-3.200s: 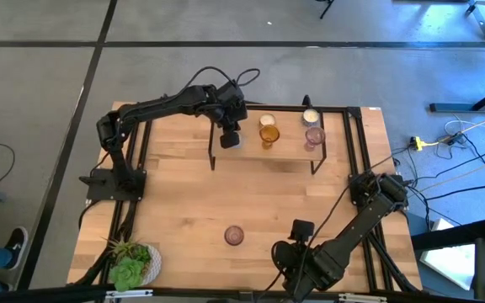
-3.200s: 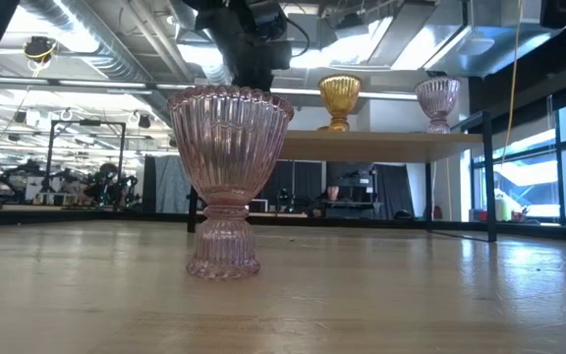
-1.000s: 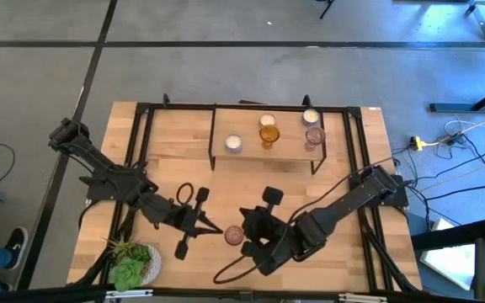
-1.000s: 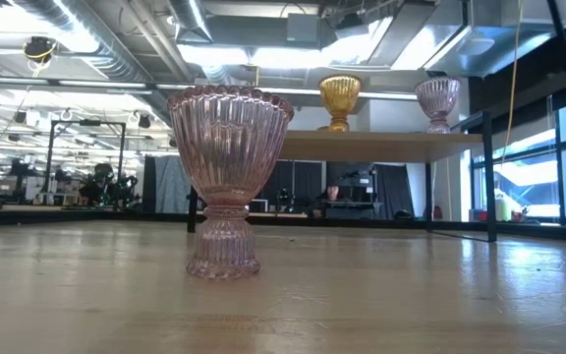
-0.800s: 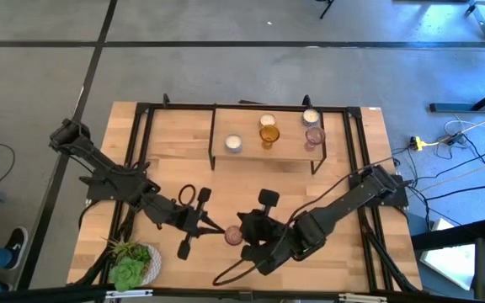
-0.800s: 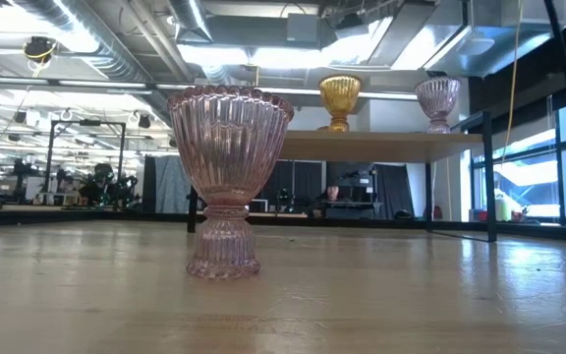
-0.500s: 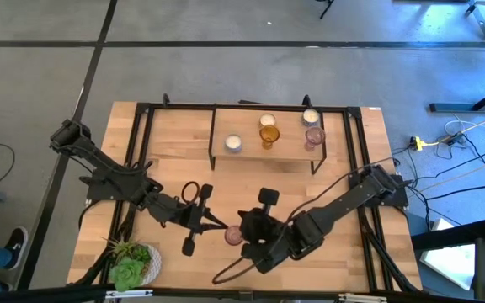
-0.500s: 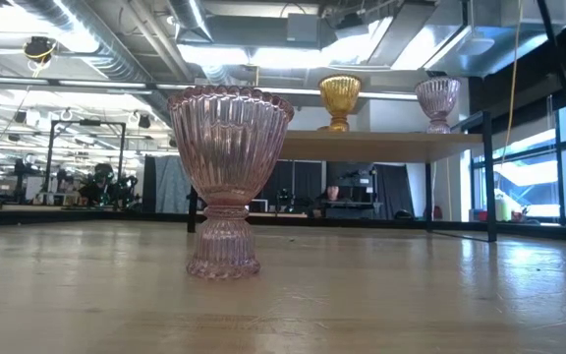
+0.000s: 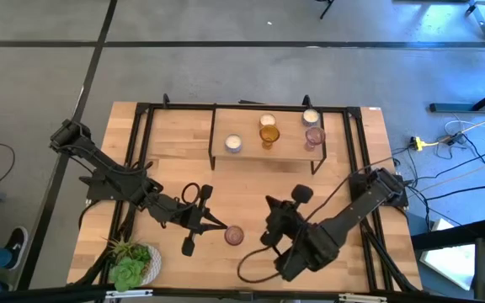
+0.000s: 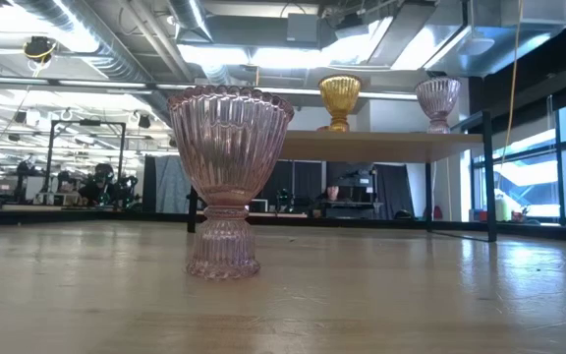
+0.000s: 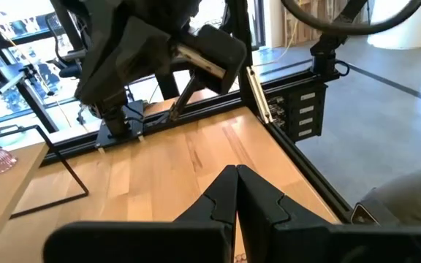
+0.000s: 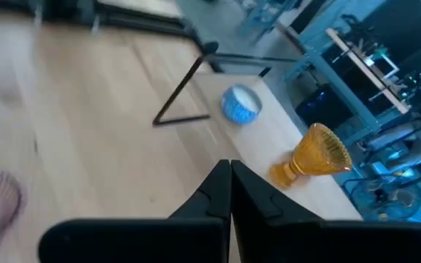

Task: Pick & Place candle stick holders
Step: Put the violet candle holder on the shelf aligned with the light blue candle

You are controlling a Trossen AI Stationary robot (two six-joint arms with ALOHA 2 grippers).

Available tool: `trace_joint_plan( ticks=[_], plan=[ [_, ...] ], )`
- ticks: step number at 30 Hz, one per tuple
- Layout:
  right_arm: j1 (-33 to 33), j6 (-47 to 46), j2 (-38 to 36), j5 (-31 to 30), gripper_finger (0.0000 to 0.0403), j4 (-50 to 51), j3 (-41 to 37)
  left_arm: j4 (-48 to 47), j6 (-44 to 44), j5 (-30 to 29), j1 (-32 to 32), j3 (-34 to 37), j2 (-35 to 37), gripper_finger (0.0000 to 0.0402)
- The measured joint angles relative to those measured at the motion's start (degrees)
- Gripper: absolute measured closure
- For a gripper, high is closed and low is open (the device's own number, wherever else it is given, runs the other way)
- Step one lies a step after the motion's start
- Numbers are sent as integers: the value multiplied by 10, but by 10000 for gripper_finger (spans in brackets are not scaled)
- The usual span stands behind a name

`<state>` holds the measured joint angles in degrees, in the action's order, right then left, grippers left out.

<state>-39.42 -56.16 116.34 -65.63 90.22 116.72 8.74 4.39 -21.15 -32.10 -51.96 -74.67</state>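
One pinkish candle stick holder (image 9: 234, 236) stands on its foot on the table near the front, and fills the low view (image 10: 226, 177). Several others stand on the raised wooden shelf (image 9: 263, 156): a white one (image 9: 233, 143), an amber one (image 9: 268, 133), a pinkish one (image 9: 314, 135) and two whitish ones behind them. My left gripper (image 9: 221, 225) is shut, just left of the table holder and above it. My right gripper (image 9: 269, 209) is shut too, right of that holder, pointing toward the shelf. The right wrist view shows the white holder (image 12: 240, 104) and the amber one (image 12: 313, 155).
A leafy plant in a white pot (image 9: 133, 263) stands at the near left corner. A black frame (image 9: 226, 107) runs round the table's edges. The shelf's black legs (image 9: 212, 160) stand on the table. Bare wood lies between the shelf and the grippers.
My right gripper has risen from beside the pinkish holder on the table, toward the shelf, and has turned its fingers toward the shelf. The holder has stayed in place.
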Motion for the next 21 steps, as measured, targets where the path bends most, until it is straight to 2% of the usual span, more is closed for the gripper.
trace_joint_plan(
  ticks=[4, 9, 15, 21],
  plan=[
    [5, 6, -16, -9, 398, -11, -54, 0, -1, 0, 0, 0, 0, 398],
    [15, -36, -52, -66, 398, -2, -153, 0, -2, 0, 0, 0, 0, 399],
    [48, -132, -114, -66, 398, -11, -273, -5, -1, 0, 0, 0, 0, 397],
    [61, -136, -176, -63, 398, -98, -376, -13, 0, -4, 4, 0, 0, 400]
  ],
)
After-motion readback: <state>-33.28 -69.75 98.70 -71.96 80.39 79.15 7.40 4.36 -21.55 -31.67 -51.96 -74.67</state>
